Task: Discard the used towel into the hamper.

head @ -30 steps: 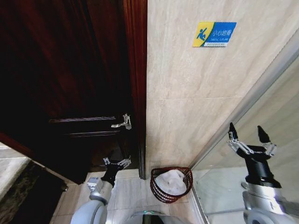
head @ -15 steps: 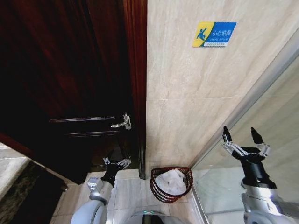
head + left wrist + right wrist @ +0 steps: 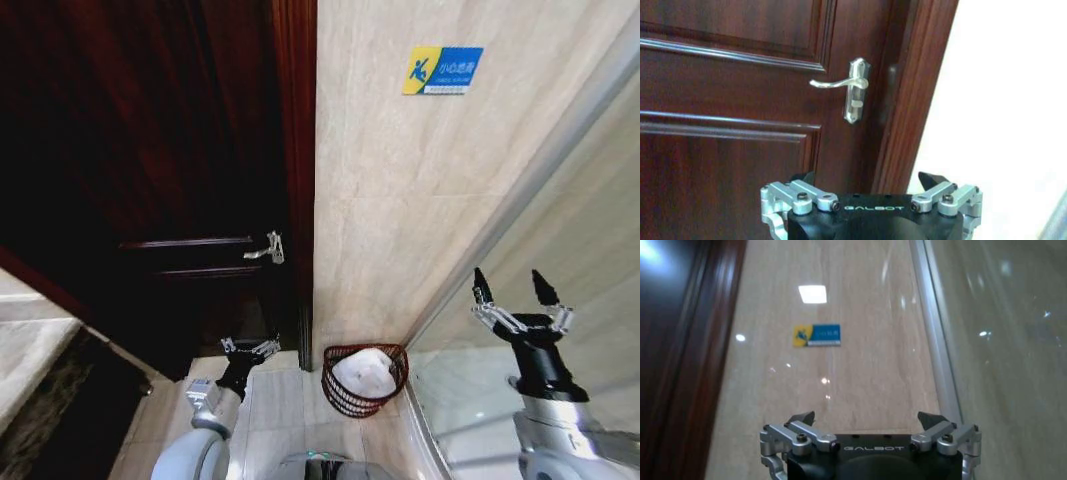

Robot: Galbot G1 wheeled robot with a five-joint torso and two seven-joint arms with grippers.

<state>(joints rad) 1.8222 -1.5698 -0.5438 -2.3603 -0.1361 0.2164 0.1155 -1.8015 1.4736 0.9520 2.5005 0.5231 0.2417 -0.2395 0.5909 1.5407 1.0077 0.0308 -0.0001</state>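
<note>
The pale tiled floor (image 3: 270, 410) carries the hamper (image 3: 364, 378), which stands close to the foot of the beige wall, just beside the dark door frame, with a white towel (image 3: 366, 372) lying inside it

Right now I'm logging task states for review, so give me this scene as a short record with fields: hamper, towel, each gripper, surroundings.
hamper: hamper stands on the floor at the foot of the tiled wall, beside the door frame
towel: white towel lies inside the hamper
left gripper: left gripper open, empty, low, facing the wooden door
right gripper: right gripper open, empty, raised by the glass panel
surroundings: door handle; blue and yellow sign on the wall
</note>
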